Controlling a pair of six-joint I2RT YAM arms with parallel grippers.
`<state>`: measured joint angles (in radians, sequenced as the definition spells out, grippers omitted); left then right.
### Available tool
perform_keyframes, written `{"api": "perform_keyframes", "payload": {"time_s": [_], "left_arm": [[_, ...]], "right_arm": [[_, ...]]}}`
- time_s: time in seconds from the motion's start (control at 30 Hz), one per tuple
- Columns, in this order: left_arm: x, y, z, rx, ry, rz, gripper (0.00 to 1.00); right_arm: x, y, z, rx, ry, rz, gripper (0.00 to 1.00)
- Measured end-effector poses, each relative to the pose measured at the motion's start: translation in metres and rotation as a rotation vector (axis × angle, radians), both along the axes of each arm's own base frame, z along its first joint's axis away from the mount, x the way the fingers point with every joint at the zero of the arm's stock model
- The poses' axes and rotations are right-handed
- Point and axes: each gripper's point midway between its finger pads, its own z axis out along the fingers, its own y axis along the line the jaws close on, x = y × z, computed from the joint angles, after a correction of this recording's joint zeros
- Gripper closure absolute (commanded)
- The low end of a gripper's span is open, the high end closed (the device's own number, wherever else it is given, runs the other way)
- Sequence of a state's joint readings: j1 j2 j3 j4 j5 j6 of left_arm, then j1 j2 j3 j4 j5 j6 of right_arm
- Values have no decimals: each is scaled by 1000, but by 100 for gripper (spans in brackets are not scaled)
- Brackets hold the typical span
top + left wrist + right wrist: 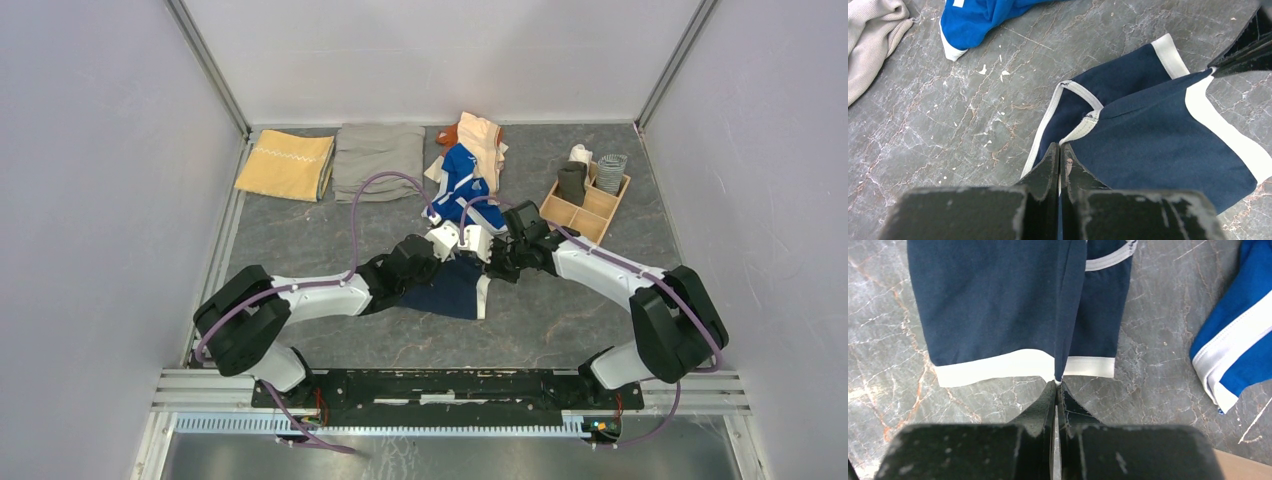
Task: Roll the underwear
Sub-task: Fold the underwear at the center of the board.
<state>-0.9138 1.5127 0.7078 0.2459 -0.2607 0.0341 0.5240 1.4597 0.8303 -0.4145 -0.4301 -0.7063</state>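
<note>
1. Okay, your left gripper (1059,151) is clamped tight on the navy briefs (1148,145) at a white-trimmed edge.
2. Your right gripper (1056,388) pinches their white waistband, jaws almost touching.
3. Briefs lie mid-table (300,240), between both arms.

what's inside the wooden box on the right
The wooden box holds a dark grey-brown roll and a grey ribbed roll in its far compartments. A cream piece at the far corner may be inside or behind. Their lower ends are hidden by the walls.
</note>
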Motion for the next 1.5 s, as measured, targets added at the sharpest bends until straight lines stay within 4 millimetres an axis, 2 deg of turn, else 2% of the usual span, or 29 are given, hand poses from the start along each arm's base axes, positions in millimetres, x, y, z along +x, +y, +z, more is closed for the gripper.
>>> {"api": "perform_keyframes", "payload": {"time_s": [0.4, 0.9, 1.07, 1.17, 1.33, 1.37, 1.5], "left_arm": [[5, 4, -6, 9, 7, 16, 98], [15, 2, -15, 13, 12, 31, 98], [20, -2, -14, 3, 8, 32, 98], [24, -4, -10, -6, 1, 35, 98], [24, -6, -15, 1, 10, 30, 98], [23, -6, -18, 8, 18, 27, 96], [21, -9, -29, 30, 48, 9, 78]], "right_arm": [[15, -2, -6, -13, -22, -59, 90], [22, -10, -12, -48, -18, -118, 90], [24, -13, -10, -51, -19, -155, 76], [29, -16, -4, -46, -33, -202, 72], [48, -11, 22, 57, -78, -355, 64], [52, -8, 30, 99, -78, -397, 63], [58, 1, 46, 234, -50, -510, 61]]}}
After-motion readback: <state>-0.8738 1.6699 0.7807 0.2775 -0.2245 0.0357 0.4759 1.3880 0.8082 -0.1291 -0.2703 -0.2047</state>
